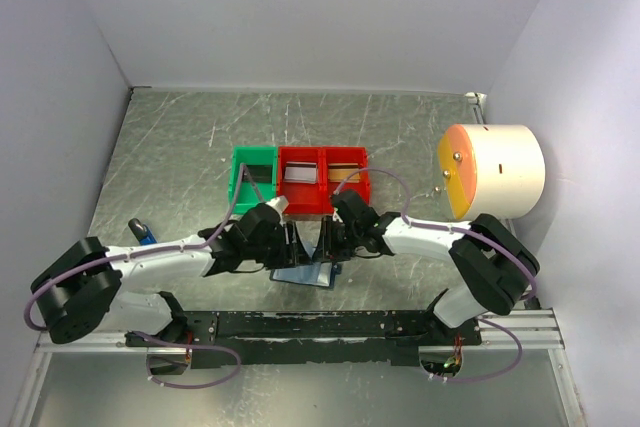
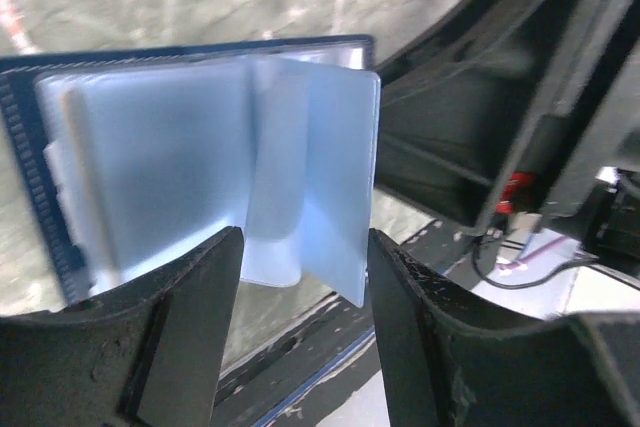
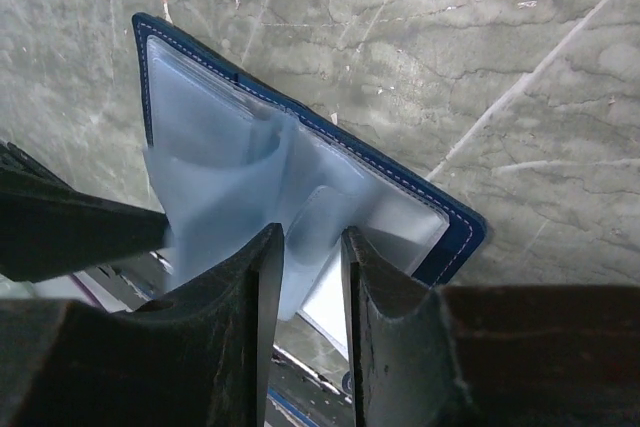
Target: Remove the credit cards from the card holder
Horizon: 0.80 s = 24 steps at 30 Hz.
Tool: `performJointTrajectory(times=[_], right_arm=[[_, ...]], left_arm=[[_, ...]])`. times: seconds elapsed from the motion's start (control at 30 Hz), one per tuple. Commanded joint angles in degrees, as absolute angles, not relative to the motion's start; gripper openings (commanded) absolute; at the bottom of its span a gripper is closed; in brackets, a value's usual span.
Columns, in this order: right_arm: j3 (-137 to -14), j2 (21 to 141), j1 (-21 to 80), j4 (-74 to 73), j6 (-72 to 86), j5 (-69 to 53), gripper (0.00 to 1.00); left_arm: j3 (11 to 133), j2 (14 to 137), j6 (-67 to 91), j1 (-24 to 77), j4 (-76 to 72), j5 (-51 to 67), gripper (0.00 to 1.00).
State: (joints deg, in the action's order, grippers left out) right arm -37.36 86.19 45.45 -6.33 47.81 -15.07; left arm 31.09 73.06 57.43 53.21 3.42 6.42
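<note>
The card holder (image 1: 305,273) lies open on the table between both arms, dark navy outside with pale blue sleeves inside (image 2: 170,157) (image 3: 300,162). My left gripper (image 2: 300,282) is open, its fingers either side of an upright sleeve (image 2: 320,177), with a sliver of gap at the right finger. My right gripper (image 3: 310,272) is partly open around a bowed sleeve (image 3: 315,222) of the holder, which touches both fingers. A silvery grey credit card (image 1: 298,175) lies in the middle bin and a tan one (image 1: 346,173) in the right bin. No card shows plainly inside the sleeves.
One green bin (image 1: 238,187) and two red bins (image 1: 322,187) stand in a row just behind the grippers. A large white cylinder with an orange face (image 1: 490,171) sits at the right. A small blue tag (image 1: 141,231) lies at the left. The arms' dark base rail (image 1: 330,327) runs along the near edge.
</note>
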Motion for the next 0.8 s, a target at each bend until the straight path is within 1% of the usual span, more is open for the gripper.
performJointTrajectory(times=[0.0,0.1,0.2,0.33,0.47,0.6,0.77], right_arm=[[-35.94,86.0,45.41,-5.03,49.17,-15.55,0.31],[-35.44,85.13,45.44,-4.27,50.19,-15.44,0.32],[-35.69,83.53,45.43,-6.4,51.39,-12.68,0.34],[-36.65,78.26,45.0,-11.51,52.31,-6.6,0.38],[-37.33,73.54,43.97,-15.12,52.62,-3.26,0.44],[-37.93,71.54,43.44,-14.66,52.33,-5.28,0.48],[-39.46,73.57,43.45,-12.55,51.17,-11.02,0.52]], left_arm=[[30.36,75.75,58.92,53.87,-10.3,12.27,0.64],[30.23,79.06,59.72,54.1,-14.39,14.53,0.64],[30.34,81.81,60.34,54.94,-14.53,13.92,0.63],[29.42,81.78,60.64,55.71,-14.65,12.35,0.63],[29.88,81.17,60.22,55.97,-13.42,11.49,0.63],[30.09,81.49,59.89,56.31,-14.57,12.21,0.64],[31.29,83.31,58.43,57.74,-14.3,13.06,0.63]])
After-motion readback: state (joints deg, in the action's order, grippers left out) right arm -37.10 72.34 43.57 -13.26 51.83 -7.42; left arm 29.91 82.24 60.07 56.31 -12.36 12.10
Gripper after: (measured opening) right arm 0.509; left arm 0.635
